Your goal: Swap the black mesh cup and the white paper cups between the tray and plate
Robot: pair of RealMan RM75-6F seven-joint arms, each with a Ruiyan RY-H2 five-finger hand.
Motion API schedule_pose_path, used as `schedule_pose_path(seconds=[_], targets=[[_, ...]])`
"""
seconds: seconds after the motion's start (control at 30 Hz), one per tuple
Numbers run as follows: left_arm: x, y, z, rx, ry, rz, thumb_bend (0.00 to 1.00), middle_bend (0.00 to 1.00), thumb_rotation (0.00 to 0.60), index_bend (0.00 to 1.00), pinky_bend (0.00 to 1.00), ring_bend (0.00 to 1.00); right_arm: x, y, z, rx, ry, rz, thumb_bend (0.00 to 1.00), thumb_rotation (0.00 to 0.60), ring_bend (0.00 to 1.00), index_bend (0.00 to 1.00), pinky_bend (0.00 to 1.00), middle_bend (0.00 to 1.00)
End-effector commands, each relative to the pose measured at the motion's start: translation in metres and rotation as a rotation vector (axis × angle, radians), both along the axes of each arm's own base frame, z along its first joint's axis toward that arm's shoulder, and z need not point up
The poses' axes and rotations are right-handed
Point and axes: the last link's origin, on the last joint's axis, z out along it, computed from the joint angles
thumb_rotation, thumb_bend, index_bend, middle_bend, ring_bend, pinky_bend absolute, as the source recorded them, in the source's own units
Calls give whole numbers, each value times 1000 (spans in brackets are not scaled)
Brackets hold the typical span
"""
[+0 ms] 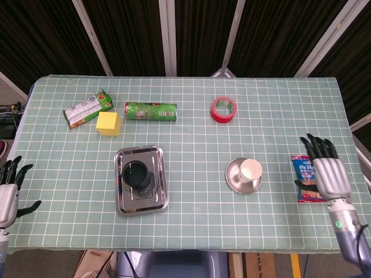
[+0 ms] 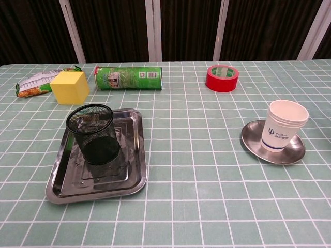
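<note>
The black mesh cup (image 2: 95,134) (image 1: 137,175) stands upright in the steel tray (image 2: 132,173) (image 1: 126,202) on the left half of the table. A stack of white paper cups (image 2: 283,125) (image 1: 250,170) stands on the round metal plate (image 2: 256,144) (image 1: 235,180) at the right. My right hand (image 1: 327,171) hovers open over the table's right edge, well clear of the cups, fingers spread. My left hand (image 1: 8,190) is open over the table's left edge. Neither hand shows in the chest view.
A red tape roll (image 1: 224,109) (image 2: 222,78) lies behind the plate. A green chip can (image 1: 151,110) (image 2: 128,77), a yellow block (image 1: 108,123) (image 2: 70,87) and a snack bag (image 1: 87,108) (image 2: 34,82) sit at the back left. A blue snack packet (image 1: 303,174) lies under my right hand.
</note>
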Motion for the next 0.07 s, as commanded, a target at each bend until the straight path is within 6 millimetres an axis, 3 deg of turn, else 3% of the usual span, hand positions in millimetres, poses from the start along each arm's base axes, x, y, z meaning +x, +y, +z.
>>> schedule_pose_path(seconds=[0.03, 0.07], targets=[[1, -12, 5, -16, -1, 12, 65, 0, 600, 184, 102, 0, -39, 65, 2, -44, 17, -36, 0, 600, 0, 0, 0, 12], [1, -14, 6, -20, -2, 8, 65, 0, 600, 184, 102, 0, -41, 66, 0, -35, 28, -43, 0, 600, 0, 0, 0, 12]])
